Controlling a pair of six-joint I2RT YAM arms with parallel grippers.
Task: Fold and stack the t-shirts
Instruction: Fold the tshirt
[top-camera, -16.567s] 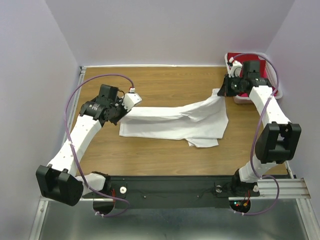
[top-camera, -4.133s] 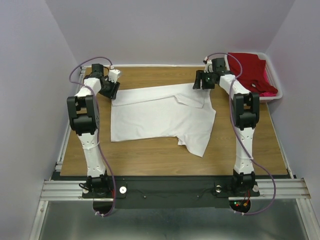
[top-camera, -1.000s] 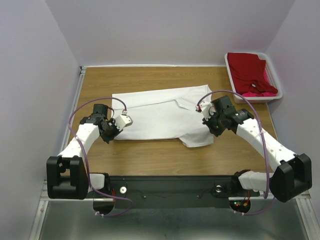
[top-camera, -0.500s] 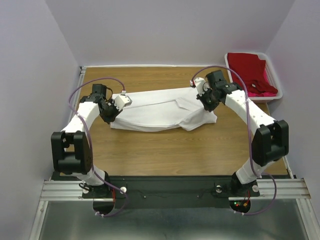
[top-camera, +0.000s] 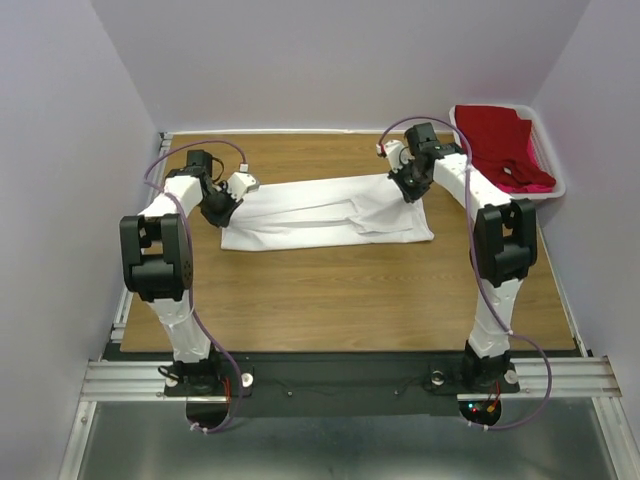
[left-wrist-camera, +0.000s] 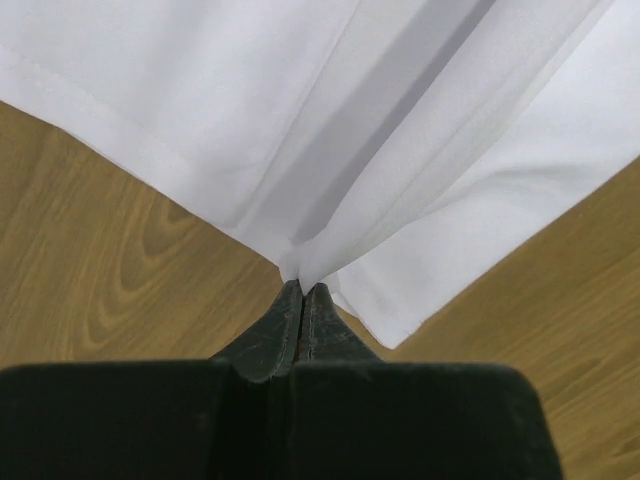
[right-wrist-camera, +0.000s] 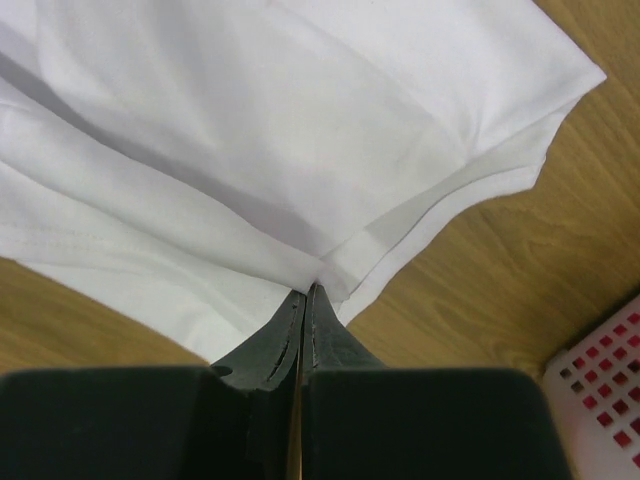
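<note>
The white t-shirt (top-camera: 320, 210) lies on the wooden table, folded in half lengthwise into a long band. My left gripper (top-camera: 225, 207) is shut on its left end; in the left wrist view (left-wrist-camera: 300, 285) the fingertips pinch a fold of the white t-shirt (left-wrist-camera: 380, 120). My right gripper (top-camera: 410, 188) is shut on the right end; in the right wrist view (right-wrist-camera: 312, 290) the tips pinch a layered edge of the white t-shirt (right-wrist-camera: 250, 130). The deep red t-shirt (top-camera: 495, 135) and a bit of the bright pink one (top-camera: 525, 186) lie in the basket.
The white plastic basket (top-camera: 555, 190) stands at the back right corner; its pink-showing grid wall (right-wrist-camera: 610, 400) is near my right gripper. Bare wooden table (top-camera: 330, 300) lies in front of the shirt. Lilac walls enclose the table on three sides.
Both grippers have carried the near edge of the white shirt away from me toward the far edge, folding it in half. The arms are now stretched toward the back.
</note>
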